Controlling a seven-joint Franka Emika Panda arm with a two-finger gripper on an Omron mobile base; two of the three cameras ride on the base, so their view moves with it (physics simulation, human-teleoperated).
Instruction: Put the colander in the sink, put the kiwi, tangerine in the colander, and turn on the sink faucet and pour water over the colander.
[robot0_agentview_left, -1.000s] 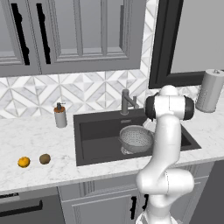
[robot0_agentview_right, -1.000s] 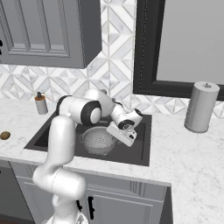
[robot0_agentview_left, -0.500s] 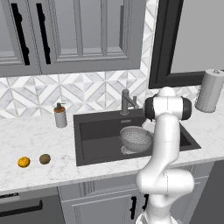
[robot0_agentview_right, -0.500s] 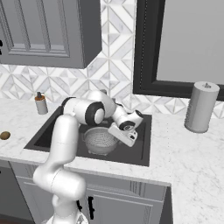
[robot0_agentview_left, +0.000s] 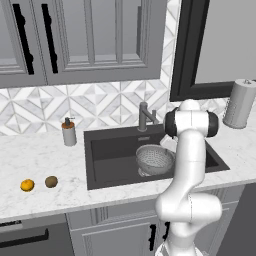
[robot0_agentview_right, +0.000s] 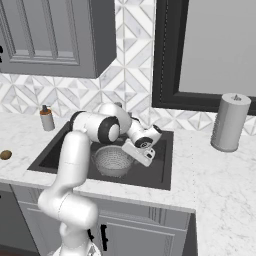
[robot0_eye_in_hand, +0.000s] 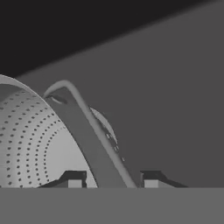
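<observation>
The silver perforated colander (robot0_agentview_left: 155, 159) (robot0_agentview_right: 114, 161) sits inside the dark sink (robot0_agentview_left: 110, 150) (robot0_agentview_right: 55, 155), toward its right half. My gripper (robot0_agentview_right: 134, 151) (robot0_eye_in_hand: 113, 181) is low in the basin at the colander's right rim. In the hand view the colander's (robot0_eye_in_hand: 35, 140) side handle runs between my two fingertips, with small gaps on both sides. The jaws are slightly open. The brown kiwi (robot0_agentview_left: 51, 181) (robot0_agentview_right: 5, 155) and the orange tangerine (robot0_agentview_left: 27, 185) lie on the counter left of the sink. The faucet (robot0_agentview_left: 144, 117) stands behind the basin.
A soap dispenser (robot0_agentview_left: 68, 133) (robot0_agentview_right: 46, 118) stands at the sink's back left corner. A paper towel roll (robot0_agentview_left: 240, 103) (robot0_agentview_right: 230, 121) is on the counter to the right. Grey cabinets hang above the counter, and my arm leans over the sink's right side.
The colander and my hand have edged slightly across the sink and settled. The fingers, shut on the handle before, have parted a little.
</observation>
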